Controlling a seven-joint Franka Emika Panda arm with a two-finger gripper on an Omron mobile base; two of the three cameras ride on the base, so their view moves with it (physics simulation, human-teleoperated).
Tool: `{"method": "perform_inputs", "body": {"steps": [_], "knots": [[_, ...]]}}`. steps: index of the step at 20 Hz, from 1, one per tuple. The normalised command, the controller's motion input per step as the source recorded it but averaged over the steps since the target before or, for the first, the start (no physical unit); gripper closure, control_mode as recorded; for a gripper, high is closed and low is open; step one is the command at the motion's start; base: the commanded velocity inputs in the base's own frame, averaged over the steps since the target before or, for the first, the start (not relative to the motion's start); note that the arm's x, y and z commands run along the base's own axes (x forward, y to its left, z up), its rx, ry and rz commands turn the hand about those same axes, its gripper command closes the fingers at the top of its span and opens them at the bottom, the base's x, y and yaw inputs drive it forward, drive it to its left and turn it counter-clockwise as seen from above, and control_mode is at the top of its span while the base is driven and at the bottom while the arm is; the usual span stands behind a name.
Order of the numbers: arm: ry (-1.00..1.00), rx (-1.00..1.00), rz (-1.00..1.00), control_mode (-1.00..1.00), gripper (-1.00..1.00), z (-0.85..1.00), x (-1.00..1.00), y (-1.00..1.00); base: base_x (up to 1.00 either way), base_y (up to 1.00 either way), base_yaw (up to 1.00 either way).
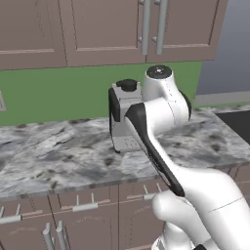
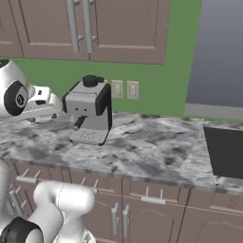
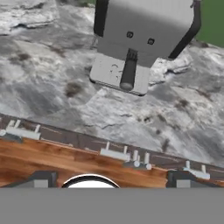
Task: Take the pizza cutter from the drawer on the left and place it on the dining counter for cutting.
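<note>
A grey boxy coffee machine (image 1: 125, 114) with a black knob stands on the grey-and-white marbled stone counter (image 1: 49, 156), partly hidden by the white arm (image 1: 166, 127) rising from 5 o'clock. Mauve-brown wooden drawer fronts (image 1: 85, 205) with silver bar handles run below.

A rendered domestic kitchen: a marbled grey-and-white counter (image 2: 142, 152) carries a grey coffee machine (image 2: 89, 115), seen beyond the finger tips in the hand view. Mauve-brown wall cabinets (image 2: 123, 28) with vertical bar handles hang above a green wall bearing outlets (image 2: 124, 89). Drawer fronts (image 1: 83, 202) with silver handles run beneath the counter.
</note>
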Motion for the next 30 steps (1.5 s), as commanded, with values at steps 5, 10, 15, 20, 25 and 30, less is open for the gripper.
{"method": "perform_inputs", "body": {"steps": [5,10,15,20,25,30], "knots": [[-0.01,-0.22,0.29,-1.00,-1.00,-0.05,-0.19,0.96,0.00,0.00,0.00],[-0.04,-0.25,0.36,-1.00,-1.00,-0.41,-0.14,0.72,0.00,0.00,0.00],[-0.10,-0.18,0.33,-1.00,-1.00,-0.63,-0.35,0.41,0.00,0.00,0.00],[-0.13,-0.13,0.27,-1.00,-1.00,-0.75,-0.19,0.37,0.00,0.00,0.00],[-0.12,-0.17,0.25,-1.00,-1.00,-0.67,-0.09,0.48,0.00,0.00,0.00],[-0.08,-0.20,0.16,-1.00,-1.00,-0.58,-0.05,0.45,0.00,0.00,0.00]]}}
